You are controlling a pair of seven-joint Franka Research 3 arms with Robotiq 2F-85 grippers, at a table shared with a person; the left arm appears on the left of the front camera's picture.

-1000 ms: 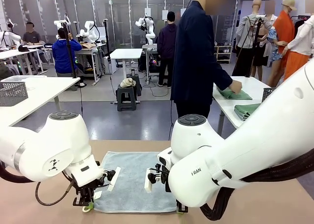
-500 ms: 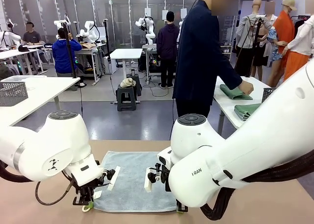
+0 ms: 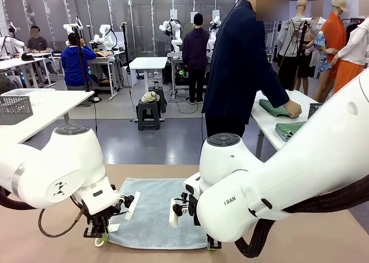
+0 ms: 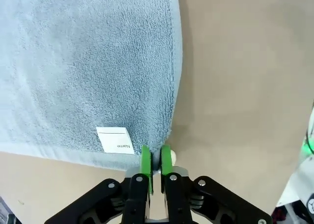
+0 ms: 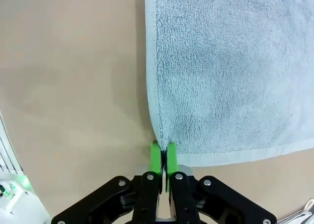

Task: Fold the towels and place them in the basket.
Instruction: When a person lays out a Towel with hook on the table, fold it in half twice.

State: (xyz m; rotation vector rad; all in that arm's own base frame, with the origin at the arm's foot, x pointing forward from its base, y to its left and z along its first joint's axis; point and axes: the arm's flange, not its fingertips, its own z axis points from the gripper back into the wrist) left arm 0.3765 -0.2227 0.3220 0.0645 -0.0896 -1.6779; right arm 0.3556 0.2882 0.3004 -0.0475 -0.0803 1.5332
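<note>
While the person [image 3: 239, 61] at the far side leans over a white side table [image 3: 300, 101] to the right, one hand rests on a folded green cloth [image 3: 275, 108]. A second green cloth [image 3: 290, 129] lies just nearer on that table. A dark perforated basket [image 3: 314, 109] stands at its right, mostly hidden behind the right arm. Far left, a paler mesh basket [image 3: 14, 108] sits on another white table.

Obstruction: in the front view both bulky white arms cover the near corners of the towel [image 3: 155, 211].

Towel: pale grey-blue terry with a hemmed edge, spread flat in a single layer on the tan table [image 4: 235, 86], centred between the arms. A white label [image 4: 115, 140] lies by its near left corner.

Left gripper [image 4: 156, 157]: green pads pinched together on the near left corner, just lifting it off the table. Right gripper [image 5: 163, 153]: pads pinched together on the near right corner, where the side hem runs down between them.

Count: one towel, two grippers, two green cloths, two baskets.
</note>
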